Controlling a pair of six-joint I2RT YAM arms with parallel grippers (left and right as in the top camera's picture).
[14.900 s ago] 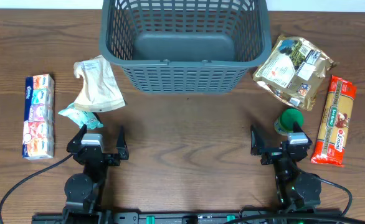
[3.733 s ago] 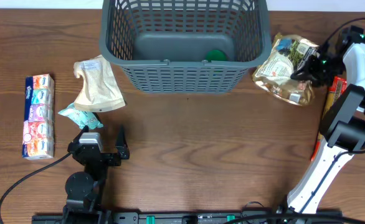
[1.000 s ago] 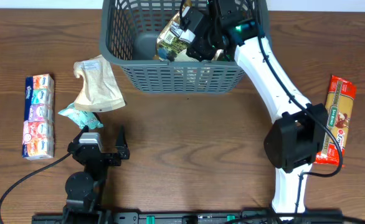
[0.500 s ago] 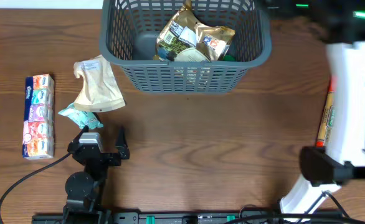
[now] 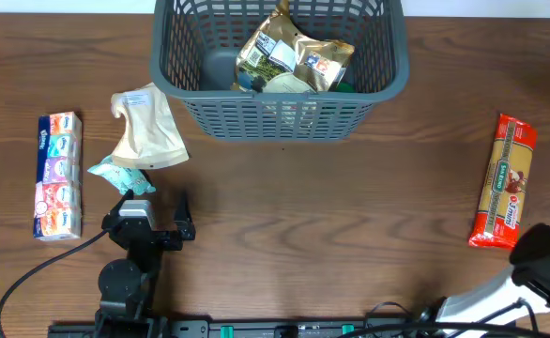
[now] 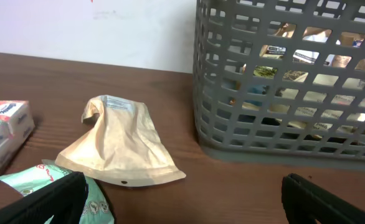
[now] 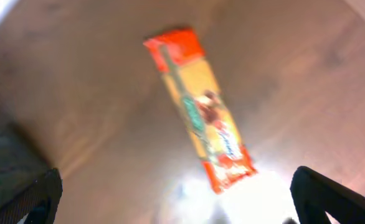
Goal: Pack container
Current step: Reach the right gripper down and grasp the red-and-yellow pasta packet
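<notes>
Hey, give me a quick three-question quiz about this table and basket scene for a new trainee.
1. True or false: the gold foil bag lies inside the container.
2. Which item lies on the table to the container's right? A tissue pack, B pasta packet, C beige pouch.
3. Fill in: the fingers of the left gripper stand ___.
Key: 1 true; 2 B; 3 open.

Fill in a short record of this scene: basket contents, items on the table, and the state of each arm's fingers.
In basket: gold bag, green item partly hidden
On table, left: tissues, beige pouch, green packet
On table, right: pasta
Left fingers: open, empty
Right fingers: open, empty, above pasta
</notes>
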